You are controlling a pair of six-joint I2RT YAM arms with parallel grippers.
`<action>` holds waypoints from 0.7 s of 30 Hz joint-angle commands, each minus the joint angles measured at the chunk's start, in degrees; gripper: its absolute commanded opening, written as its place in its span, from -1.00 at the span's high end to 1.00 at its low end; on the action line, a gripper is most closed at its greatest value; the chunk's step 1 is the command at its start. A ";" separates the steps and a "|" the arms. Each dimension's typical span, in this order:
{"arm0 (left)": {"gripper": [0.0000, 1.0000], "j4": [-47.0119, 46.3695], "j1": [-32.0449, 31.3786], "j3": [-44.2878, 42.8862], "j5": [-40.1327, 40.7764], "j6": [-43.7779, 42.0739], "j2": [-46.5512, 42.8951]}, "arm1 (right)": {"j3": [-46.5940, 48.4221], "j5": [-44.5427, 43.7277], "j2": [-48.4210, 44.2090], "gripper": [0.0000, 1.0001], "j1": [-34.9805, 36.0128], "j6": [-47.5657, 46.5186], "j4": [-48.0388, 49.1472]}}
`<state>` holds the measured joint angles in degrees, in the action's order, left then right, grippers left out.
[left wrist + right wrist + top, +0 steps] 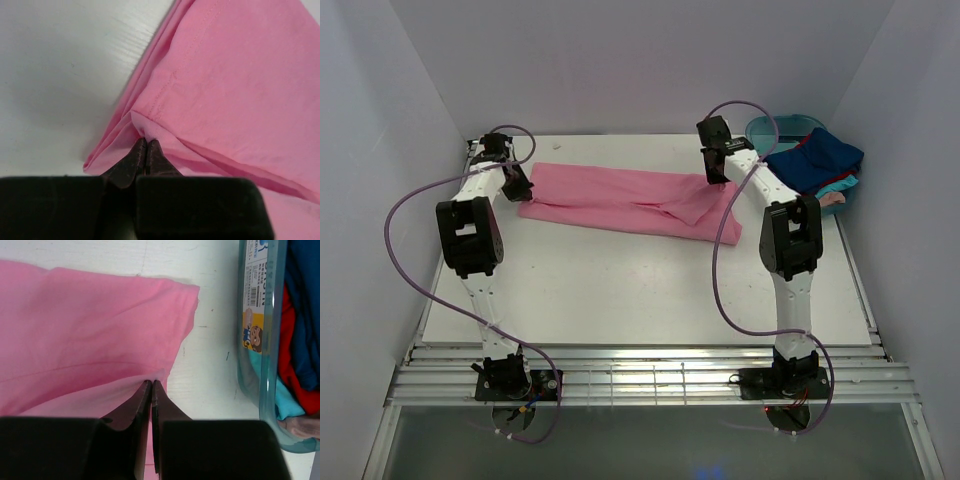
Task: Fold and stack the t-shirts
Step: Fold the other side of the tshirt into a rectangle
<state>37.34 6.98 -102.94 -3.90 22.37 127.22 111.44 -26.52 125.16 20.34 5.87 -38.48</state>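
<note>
We see a white table (pixel 650 290) inside white walls (pixel 620 60); the pink shirt (pixel 620 200) lies across its upper middle. Our left gripper (pixel 520 188) and right gripper (pixel 717 178) each pinch one end. A tub (pixel 770 128) of more shirts (pixel 820 155) sits upper right.

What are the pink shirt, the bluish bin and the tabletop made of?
Pink t-shirt: soft matte knit cloth, likely cotton; it folds limply and shows stitched hems. Tub: glossy translucent teal plastic; clothes show through its wall. Table: smooth white board, painted or laminated, hard to tell.
</note>
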 commanded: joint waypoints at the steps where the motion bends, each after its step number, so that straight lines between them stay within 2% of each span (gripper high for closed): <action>1: 0.99 -0.52 0.58 -3.06 -0.32 0.30 0.05 | 3.52 -1.07 2.27 0.85 -1.09 -0.60 -0.46; 3: 0.97 -0.52 0.75 -3.67 -0.40 0.31 0.57 | 4.40 -1.07 2.80 0.85 -1.35 -0.60 -0.37; 7: 0.61 -0.26 0.66 -4.90 0.21 0.39 1.63 | 5.89 -1.51 4.91 0.85 -1.53 -0.77 -0.28; 8: 0.37 -0.17 0.66 -4.99 0.91 0.48 1.63 | 6.24 -1.60 5.26 0.85 -1.53 -0.68 -0.19; 10: 0.07 -0.16 0.75 -4.82 4.59 1.27 1.02 | 6.34 -2.56 5.62 0.83 -1.62 -0.68 0.86; 11: -0.12 -0.16 0.66 -4.82 6.69 1.62 0.75 | 6.34 -3.00 5.70 0.56 -1.70 -0.51 1.47; 14: -0.22 -0.43 0.66 -5.52 13.20 2.85 -1.53 | 6.60 -5.11 4.66 0.02 -1.97 -0.68 3.85; 18: -0.28 -2.18 0.40 -3.95 20.41 4.78 -6.97 | 2.66 -6.61 -2.27 -0.06 -1.79 -0.77 9.19; 21: -0.29 -6.48 -1.44 1.74 22.97 5.40 -12.77 | -5.51 -2.59 -10.01 -0.07 -1.01 -1.29 14.30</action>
<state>35.46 6.72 -104.33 12.56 26.13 125.95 109.36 -30.11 125.43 18.76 5.39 -32.01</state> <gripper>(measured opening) 0.642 0.531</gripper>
